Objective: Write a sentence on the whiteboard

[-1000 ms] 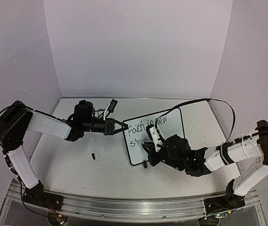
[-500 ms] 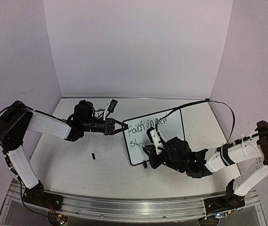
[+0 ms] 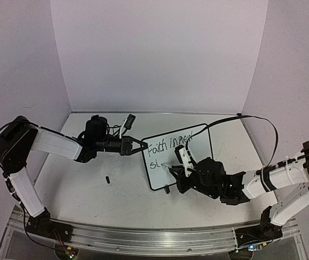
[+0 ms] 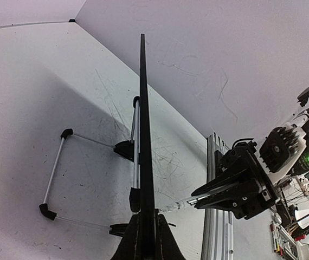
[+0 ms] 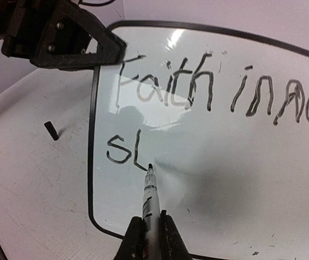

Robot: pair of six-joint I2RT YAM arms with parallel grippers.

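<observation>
The whiteboard (image 5: pixel 241 162) sits tipped up on the counter (image 3: pixel 89 189), between the two arms. The sentence (image 5: pixel 198 86) is only part done. The top line of the board reads "Faith in new". Under it, near the board's left edge, there is just an "s" and one more letter begun.

The right claw (image 5: pixel 151 232) is shut tight on a thin pen (image 5: pixel 149 195). Its two fingers pinch the pen on both sides with no gap. The pen points straight out from the claw and up the board, toward the top line. Its black tip looks to touch the board at the foot of the second letter in the lower line.

The rest of the lower line is blank. It runs away from the pen tip toward the board's right edge. So I think the next strokes must go that way, along the lower line and under the word "in". The right arm is the one at the writing spot, so it is the arm to do it.

The left claw (image 3: pixel 136 146) is closed on the board's left edge. It seems to be there to hold the board steady.

A small black bit (image 3: pixel 108 179), maybe the pen's cap, lies on the counter off the board's left edge, near its lower corner.
</observation>
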